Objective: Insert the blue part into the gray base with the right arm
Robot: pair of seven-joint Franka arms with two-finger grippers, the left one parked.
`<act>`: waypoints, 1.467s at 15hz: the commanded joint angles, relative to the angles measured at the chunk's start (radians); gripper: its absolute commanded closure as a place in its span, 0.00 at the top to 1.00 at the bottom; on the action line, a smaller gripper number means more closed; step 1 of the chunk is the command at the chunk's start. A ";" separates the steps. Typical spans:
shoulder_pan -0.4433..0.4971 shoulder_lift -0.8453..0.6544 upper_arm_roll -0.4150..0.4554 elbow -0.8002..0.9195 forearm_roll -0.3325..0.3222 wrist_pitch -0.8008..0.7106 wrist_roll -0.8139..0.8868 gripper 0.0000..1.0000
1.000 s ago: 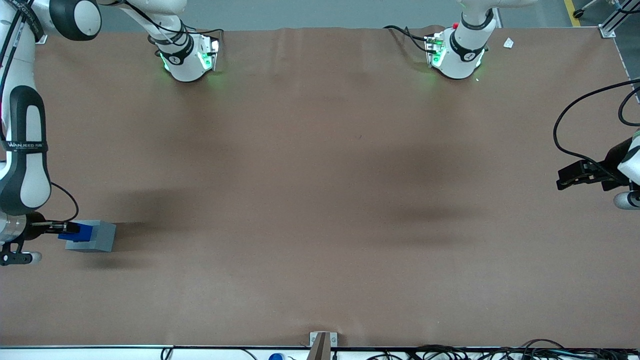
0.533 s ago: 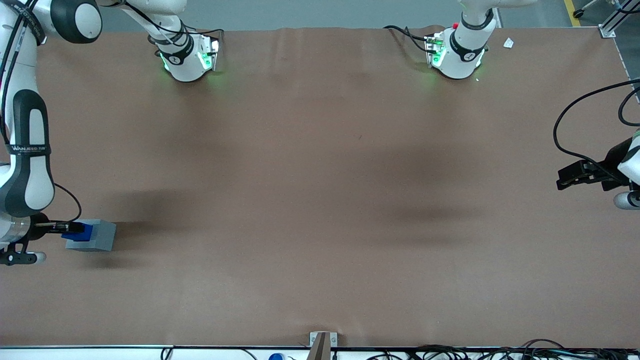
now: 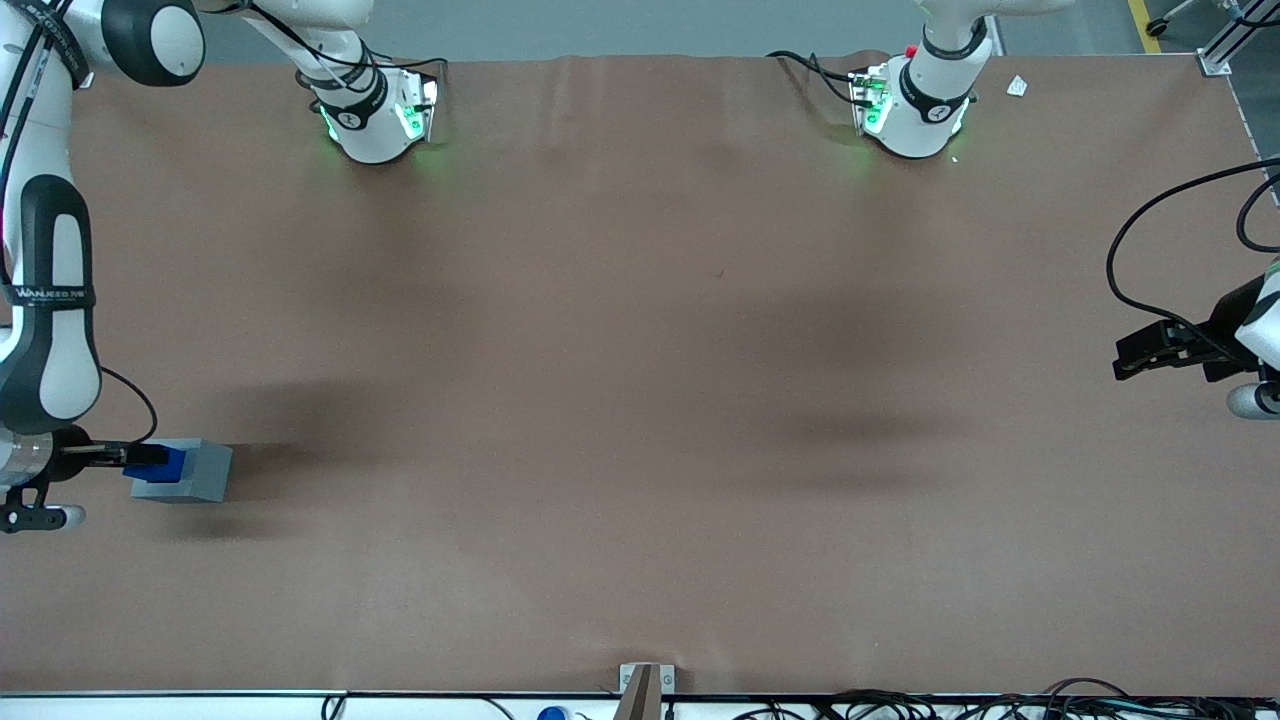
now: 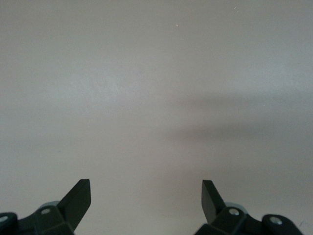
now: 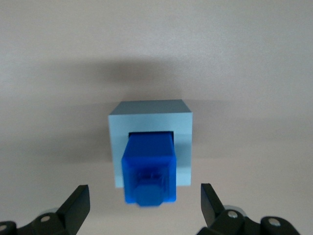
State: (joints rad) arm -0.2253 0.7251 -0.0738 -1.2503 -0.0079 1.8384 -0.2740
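Note:
The blue part (image 5: 149,169) stands in the square recess of the gray base (image 5: 182,127), its stepped top sticking up out of it. My right arm's gripper (image 5: 144,191) is open right above them. Its fingertips (image 5: 80,196) stand wide apart on either side of the blue part and touch nothing. In the front view the gripper (image 3: 138,455) hangs over the blue part (image 3: 170,464) and the gray base (image 3: 200,472), at the working arm's end of the table and nearer the front camera than the arm bases.
The brown table cover (image 3: 640,400) spreads under everything. Two arm bases (image 3: 375,115) with green lights stand along the edge farthest from the front camera. A small metal bracket (image 3: 645,680) sits at the edge nearest the camera, with cables along it.
The blue part has shifted a little further over the gray base and sits lower in it. The right arm's forearm has moved slightly.

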 commanded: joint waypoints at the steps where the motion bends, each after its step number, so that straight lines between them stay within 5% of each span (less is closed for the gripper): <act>1: 0.023 -0.099 0.009 0.002 -0.011 -0.099 0.021 1.00; 11: 0.156 -0.386 0.014 -0.035 0.020 -0.330 0.206 1.00; 22: 0.305 -0.720 0.012 -0.312 0.032 -0.318 0.340 1.00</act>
State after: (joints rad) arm 0.0652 0.1107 -0.0563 -1.4321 0.0208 1.4857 0.0495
